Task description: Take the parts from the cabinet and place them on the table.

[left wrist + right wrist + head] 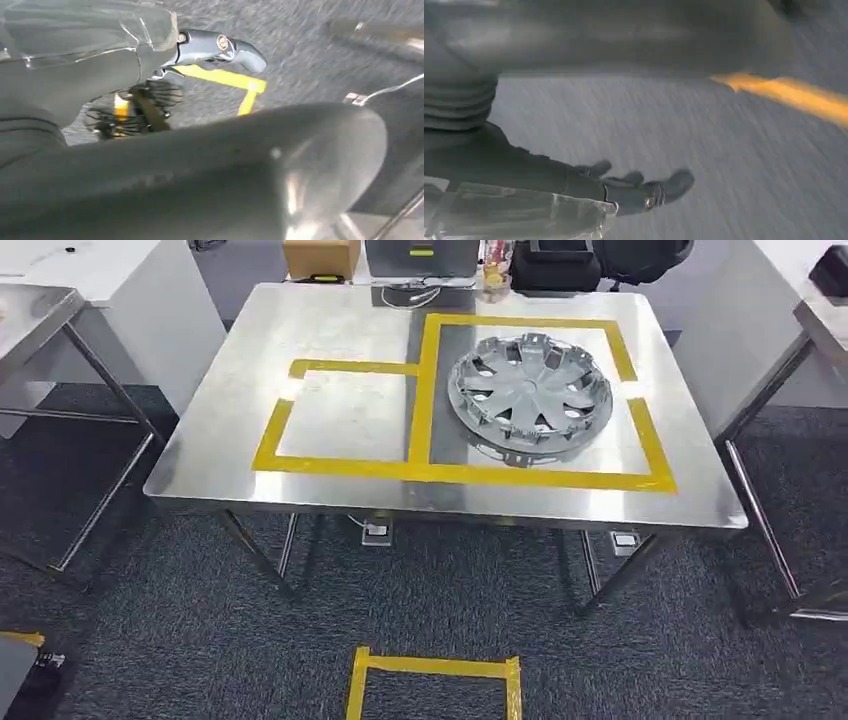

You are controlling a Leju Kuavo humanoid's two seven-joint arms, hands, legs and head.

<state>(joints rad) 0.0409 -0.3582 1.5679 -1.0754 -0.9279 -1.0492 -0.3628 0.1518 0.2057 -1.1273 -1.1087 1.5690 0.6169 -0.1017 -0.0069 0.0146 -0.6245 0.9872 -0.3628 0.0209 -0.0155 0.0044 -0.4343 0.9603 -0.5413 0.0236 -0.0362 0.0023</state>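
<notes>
Nearest us in the head view, low in the frame, a yellow tape rectangle (435,680) marks the dark grey carpet (150,570). Above it stands the shiny steel table (330,330), and on its right half, inside a yellow tape outline (545,478), we see the silver plastic wheel cover (530,390) lying flat. Our left hand (215,47) and right hand (639,187) hang over the carpet, fingers loosely spread, holding nothing.

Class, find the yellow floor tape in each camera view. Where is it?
Head view: yellow floor tape at bottom centre, before the table.
Left wrist view: tape just beyond the left robot hand.
Right wrist view: tape, blurred, beyond the right robot hand.
Shared landmark: grey carpet.
</notes>
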